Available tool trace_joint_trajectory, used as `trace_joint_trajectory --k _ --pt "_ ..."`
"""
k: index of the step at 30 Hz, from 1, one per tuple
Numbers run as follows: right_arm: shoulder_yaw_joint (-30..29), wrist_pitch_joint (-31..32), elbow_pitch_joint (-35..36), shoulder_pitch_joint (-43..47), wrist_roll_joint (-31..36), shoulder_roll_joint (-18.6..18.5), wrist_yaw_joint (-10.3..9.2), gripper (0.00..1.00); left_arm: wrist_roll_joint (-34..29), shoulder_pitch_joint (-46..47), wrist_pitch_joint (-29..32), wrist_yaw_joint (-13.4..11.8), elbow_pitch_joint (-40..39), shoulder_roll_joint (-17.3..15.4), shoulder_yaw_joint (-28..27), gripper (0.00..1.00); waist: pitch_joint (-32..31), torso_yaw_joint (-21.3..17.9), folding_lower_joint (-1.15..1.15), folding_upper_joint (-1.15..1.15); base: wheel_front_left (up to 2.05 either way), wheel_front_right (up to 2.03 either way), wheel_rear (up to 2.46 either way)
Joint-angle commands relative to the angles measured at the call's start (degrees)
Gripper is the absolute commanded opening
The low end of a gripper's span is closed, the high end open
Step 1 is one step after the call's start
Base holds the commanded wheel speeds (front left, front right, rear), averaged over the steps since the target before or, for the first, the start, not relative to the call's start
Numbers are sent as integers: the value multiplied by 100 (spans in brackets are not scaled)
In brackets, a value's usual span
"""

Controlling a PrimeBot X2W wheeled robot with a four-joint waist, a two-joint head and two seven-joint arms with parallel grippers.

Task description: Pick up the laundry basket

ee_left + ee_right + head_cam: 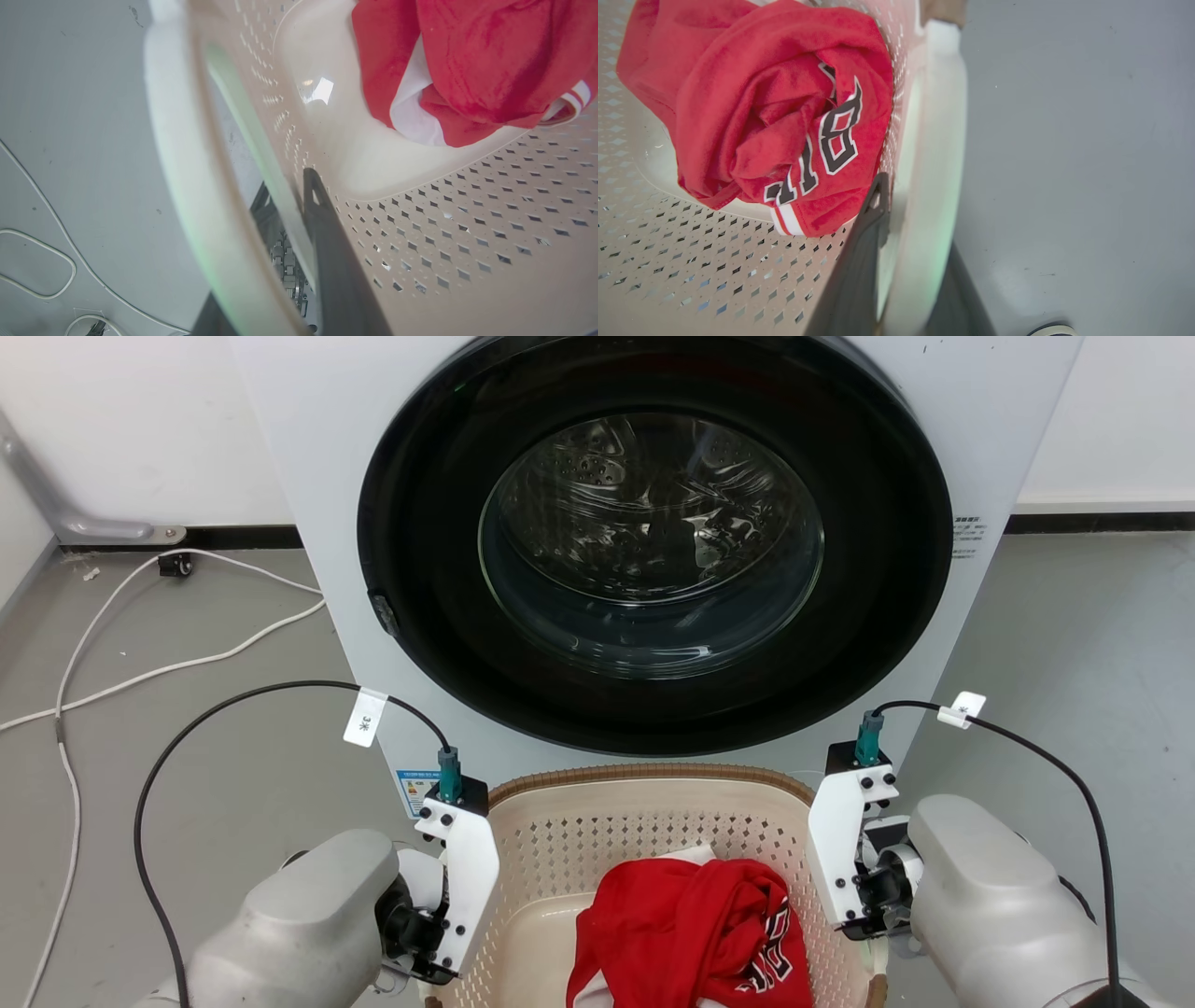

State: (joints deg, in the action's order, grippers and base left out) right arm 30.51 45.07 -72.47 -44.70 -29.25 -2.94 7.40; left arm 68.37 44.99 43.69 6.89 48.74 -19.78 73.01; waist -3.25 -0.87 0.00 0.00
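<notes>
The laundry basket (644, 775) is cream with perforated walls and a brown rim, and it sits right in front of the washing machine. A crumpled red jersey (691, 924) lies inside. My left gripper (261, 224) straddles the left white loop handle (187, 186), with one dark finger (327, 242) inside the wall and the other mostly hidden behind the handle. My right gripper (915, 219) clamps the right handle (934, 186) the same way, with an inner finger (864, 252) beside the jersey (761, 107) and an outer finger (962, 298) on the floor side.
The white washing machine (317, 504) stands close behind the basket, its round dark door (653, 569) shut. A white cable (140, 672) snakes over the grey floor on the left. Bare grey floor (1074, 663) lies to the right.
</notes>
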Motion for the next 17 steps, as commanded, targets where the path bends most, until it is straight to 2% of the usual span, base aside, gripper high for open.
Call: trace_joint_trajectory --k 1,17 --pt "48 -76 39 -120 15 11 16 0 -50 -38 54 104 -41 44 65 0 -2 0 0 0 0 0 0" --pt "167 -40 10 -151 -95 11 16 0 -14 -62 144 105 -112 44 65 0 -7 9 0 0 0 0 0"
